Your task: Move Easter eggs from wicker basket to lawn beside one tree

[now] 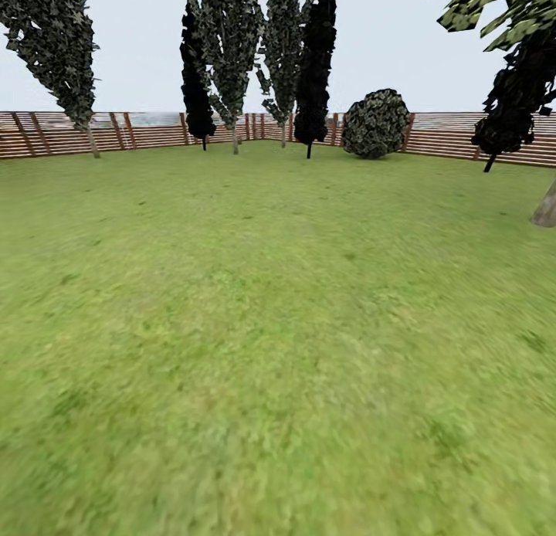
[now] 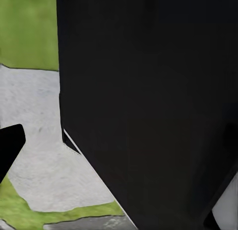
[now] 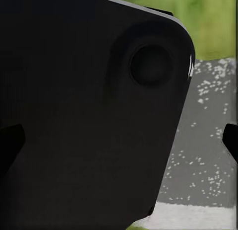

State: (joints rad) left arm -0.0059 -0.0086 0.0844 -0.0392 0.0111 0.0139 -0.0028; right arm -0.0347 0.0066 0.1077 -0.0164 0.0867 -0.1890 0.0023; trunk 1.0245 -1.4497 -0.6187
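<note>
Across the lower frame of the head view, the lawn lies mottled green and bare; a fence and trees line the top, a pale trunk at right edge. Eggs and basket are not yet located. Eggs probably light, smooth; hold around the middle. End effector opening: cannot tell.

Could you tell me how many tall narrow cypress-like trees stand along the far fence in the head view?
6: one at far left, then four clustered near the middle: a dark one, a paler one, another, and a black one; then a dark one at right. More may hide behind these.
</note>
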